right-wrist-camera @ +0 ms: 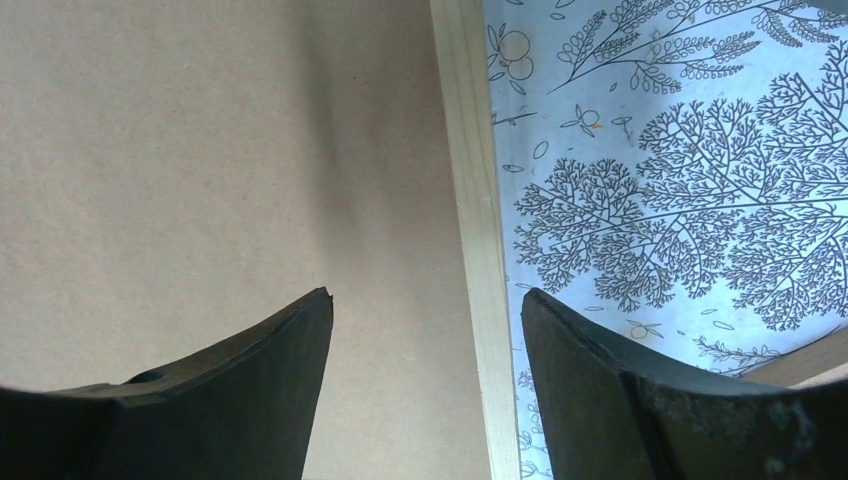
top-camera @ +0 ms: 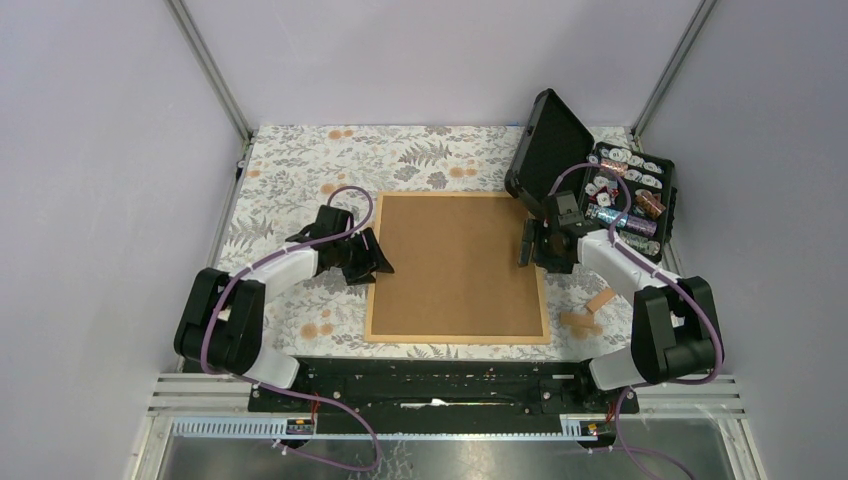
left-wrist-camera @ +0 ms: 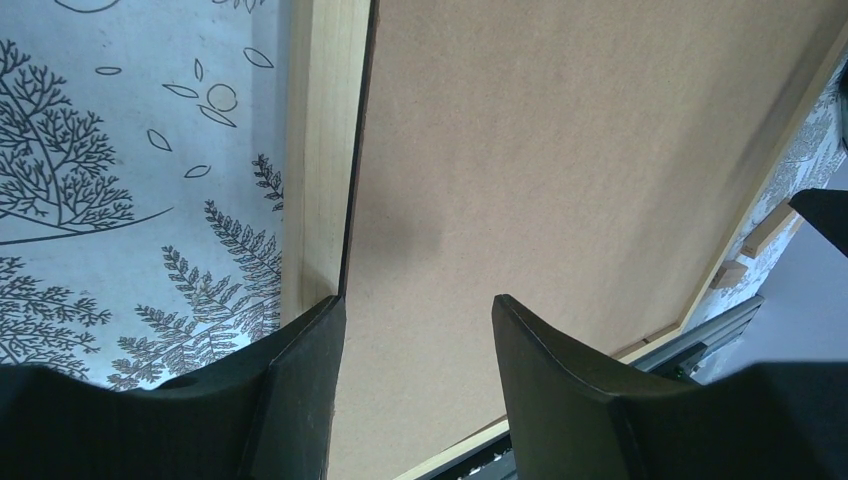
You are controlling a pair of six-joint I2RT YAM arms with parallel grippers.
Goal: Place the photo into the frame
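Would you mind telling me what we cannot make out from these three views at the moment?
- The photo: in no view; the brown backing board fills the frame, so whether it lies underneath cannot be told.
- The small items in the black case: top view, too small to identify.
- The wooden pieces by the right arm: top view, too small to name.

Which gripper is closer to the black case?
Right. The right gripper is at the right edge of the frame, just beside the case; the left gripper is across the frame at its left edge.
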